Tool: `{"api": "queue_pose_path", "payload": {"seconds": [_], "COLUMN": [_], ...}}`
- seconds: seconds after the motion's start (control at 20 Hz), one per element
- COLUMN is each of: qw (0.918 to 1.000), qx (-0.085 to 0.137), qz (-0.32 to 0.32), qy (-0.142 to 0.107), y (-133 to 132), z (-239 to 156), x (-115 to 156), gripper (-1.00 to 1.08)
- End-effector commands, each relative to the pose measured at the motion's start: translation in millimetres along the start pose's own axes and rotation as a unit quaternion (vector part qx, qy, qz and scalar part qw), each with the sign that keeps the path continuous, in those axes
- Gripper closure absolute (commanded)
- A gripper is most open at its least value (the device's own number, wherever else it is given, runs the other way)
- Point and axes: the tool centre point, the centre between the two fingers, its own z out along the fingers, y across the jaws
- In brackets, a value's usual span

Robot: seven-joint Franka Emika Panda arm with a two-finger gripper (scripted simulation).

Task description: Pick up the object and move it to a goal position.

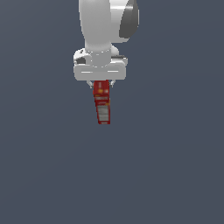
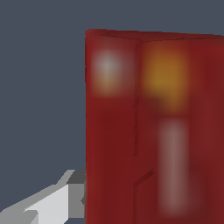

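The object, a narrow red box (image 1: 102, 105) with yellow-orange marks and a pale label panel, hangs below my white gripper (image 1: 101, 84) in the exterior view. The gripper is shut on the box's upper end and holds it upright, slightly tilted, in the air. In the wrist view the red box (image 2: 148, 127) fills most of the picture, blurred and very close. One grey-white finger (image 2: 52, 203) shows pressed against the box's side; the other finger is hidden behind the box.
Only a plain dark grey-blue background (image 1: 175, 166) surrounds the arm and box. No goal marker, table edge or other object shows in either view.
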Motion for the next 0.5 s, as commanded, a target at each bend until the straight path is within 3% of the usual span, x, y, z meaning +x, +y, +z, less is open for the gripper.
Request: {"api": "queue_pose_path", "payload": {"seconds": [0.0, 0.45], "qw": [1.0000, 1.0000], "qx": [0.000, 0.000], "qz": [0.000, 0.000], "qy": [0.000, 0.000], "y": [11, 37], "z": [-23, -74], "x": [-2, -4], "gripper": [1.08, 1.08]}}
